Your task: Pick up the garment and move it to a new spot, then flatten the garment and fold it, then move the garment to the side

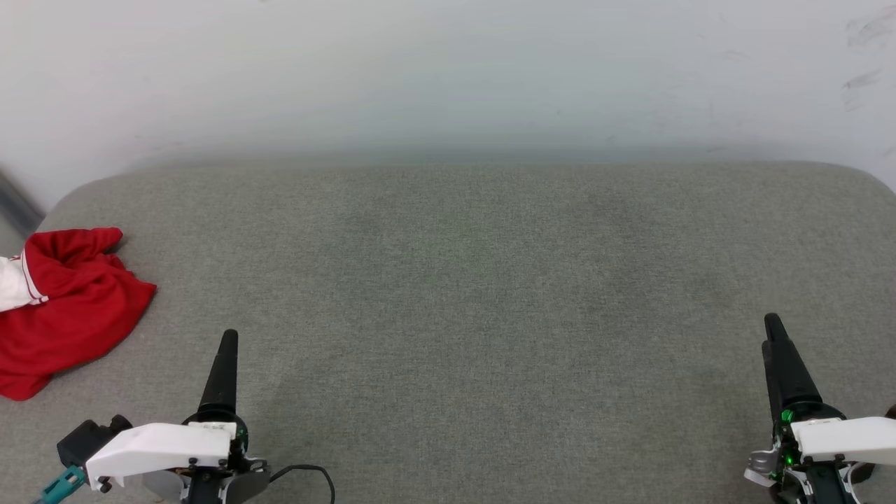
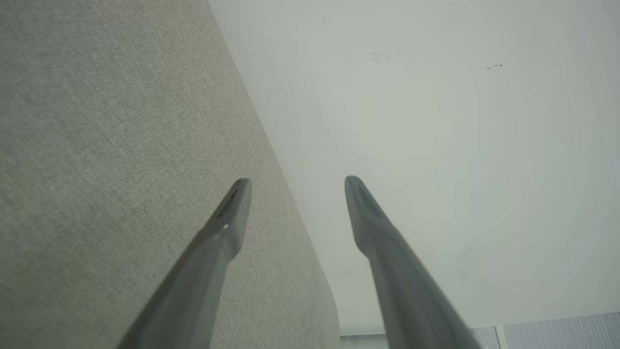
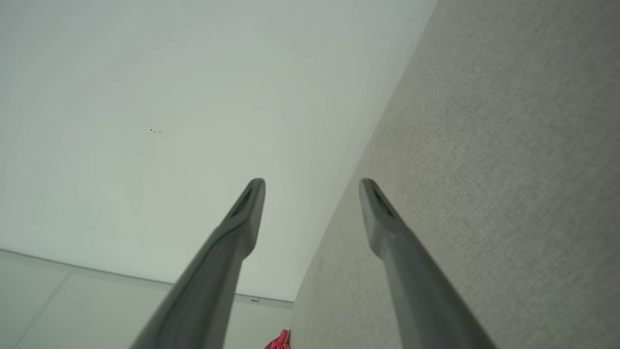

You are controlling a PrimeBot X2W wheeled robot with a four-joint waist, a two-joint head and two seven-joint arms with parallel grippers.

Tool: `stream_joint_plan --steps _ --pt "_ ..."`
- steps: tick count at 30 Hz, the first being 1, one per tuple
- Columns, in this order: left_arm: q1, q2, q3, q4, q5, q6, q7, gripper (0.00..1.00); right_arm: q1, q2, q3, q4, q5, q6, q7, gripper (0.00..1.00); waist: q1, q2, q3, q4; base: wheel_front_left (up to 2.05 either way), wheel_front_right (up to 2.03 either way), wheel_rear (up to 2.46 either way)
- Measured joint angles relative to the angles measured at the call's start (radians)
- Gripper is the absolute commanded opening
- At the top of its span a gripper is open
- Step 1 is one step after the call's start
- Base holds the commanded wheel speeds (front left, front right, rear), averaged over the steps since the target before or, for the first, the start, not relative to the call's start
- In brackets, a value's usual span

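**Garment bunched at the desk's edge, both tools spread and empty**

The garment lies in a crumpled red heap at about 9 o'clock in the head view, on the far left end of the desk. It is partly cut off by the picture's edge. One white sleeve with striped trim shows at its left side, and the fabric is bunched and creased, neither flat nor folded.

The left tool hovers at about 7 o'clock, near the garment's lower right edge but clear of it. In its wrist view we see its two fingers spread apart with nothing between them. The right tool sits at about 4 o'clock, well apart from the garment across the bare grey cloth. Its fingers are likewise spread and empty, and a scrap of red shows at 6 o'clock in its wrist view. A pale wall rises behind the desk at 12 o'clock.

We judge the task to be at its very start. The garment is not yet picked up, so the move to a new spot, the flattening, the folding and the final shift aside all appear left to do. The left tool looks best placed for the first grasp.
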Motion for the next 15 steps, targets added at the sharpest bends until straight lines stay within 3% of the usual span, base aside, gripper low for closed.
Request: stream_joint_plan --steps 15 --pt "0.018 0.0 -0.062 -0.064 0.343 0.077 -0.059 1.0 0.026 0.0 0.041 -0.104 -0.381 0.0 -0.058 1.0 0.0 0.0 0.005 -0.002 0.0 0.0 0.0"
